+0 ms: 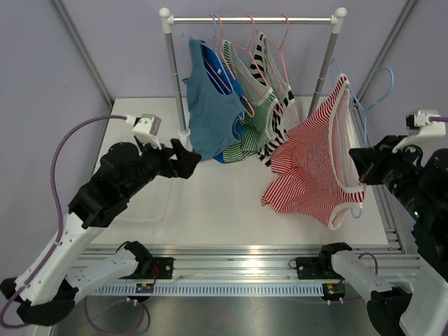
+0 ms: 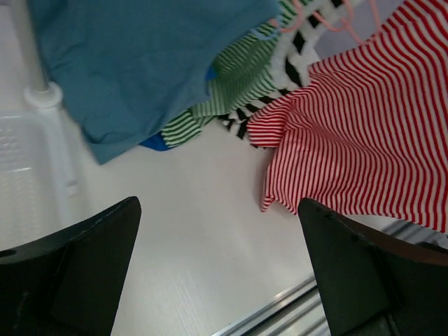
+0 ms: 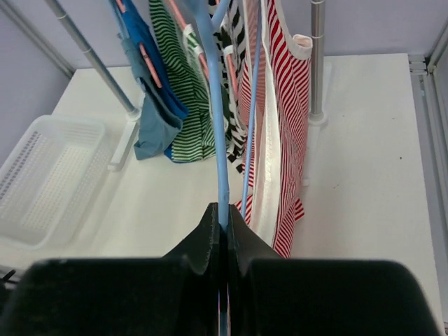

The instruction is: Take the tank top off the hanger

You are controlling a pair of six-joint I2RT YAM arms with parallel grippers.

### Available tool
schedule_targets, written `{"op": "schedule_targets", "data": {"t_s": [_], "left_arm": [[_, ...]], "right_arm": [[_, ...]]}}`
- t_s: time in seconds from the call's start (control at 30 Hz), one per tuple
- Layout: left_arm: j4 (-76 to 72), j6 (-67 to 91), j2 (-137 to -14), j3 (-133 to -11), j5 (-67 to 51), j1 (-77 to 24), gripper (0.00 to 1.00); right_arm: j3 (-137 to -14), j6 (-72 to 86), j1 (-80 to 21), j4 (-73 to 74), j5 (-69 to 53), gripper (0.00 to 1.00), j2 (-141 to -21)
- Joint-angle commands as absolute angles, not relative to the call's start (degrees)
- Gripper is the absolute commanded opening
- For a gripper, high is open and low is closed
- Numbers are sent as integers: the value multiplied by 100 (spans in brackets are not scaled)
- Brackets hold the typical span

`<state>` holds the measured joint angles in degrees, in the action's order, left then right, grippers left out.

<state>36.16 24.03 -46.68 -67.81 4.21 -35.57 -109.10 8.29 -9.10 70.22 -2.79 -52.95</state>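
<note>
My left gripper (image 1: 189, 159): jaws wide apart, holding nothing, well above the table near the left post of the rack (image 1: 252, 20) and facing the blue garment (image 1: 210, 105) hung there. Tank top (image 1: 315, 164), red-striped: hangs just off the rack's right end, draped on the hanger (image 3: 213, 126). My right gripper (image 3: 222, 210): jaws closed tight on the hanger's blue wire, right of the rack. Judgement: the hanger appears off the bar, but the top is not yet stripped from it. The straps must be freed and the top pulled clear.

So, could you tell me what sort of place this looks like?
Probably a robot lab bench staged as a laundry corner: a small clothes rail of hung tank tops, a white basket, plain enclosure walls.
</note>
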Motion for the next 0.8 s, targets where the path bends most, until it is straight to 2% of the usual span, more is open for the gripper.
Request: {"op": "schedule_targets", "data": {"t_s": [0.0, 0.1, 0.3, 0.43, 0.63, 0.77], "left_arm": [[2752, 2453, -5263, -7408, 772, -4793, 99], [2190, 2014, -5861, -7953, 1107, -5648, 99], [688, 1530, -6801, -8350, 151, -5958, 99], [-525, 1214, -7320, -8288, 53, -6091, 99], [-545, 888, -8261, -8910, 351, -6091, 99], [-290, 774, -8639, -9211, 799, -6100, 90]], "right_arm": [[-11013, 870, -993, 7304, -913, 0, -4976], [-10777, 896, -1290, 7278, -1326, 0, -4668], [-10355, 1046, -1582, 7278, -1740, 0, -4465], [-10195, 1116, -1582, 7251, -1942, 0, -4421], [-9932, 1222, -1582, 7163, -2188, 0, -4342], [-9870, 1239, -1582, 7154, -2223, 0, -4359]]}}
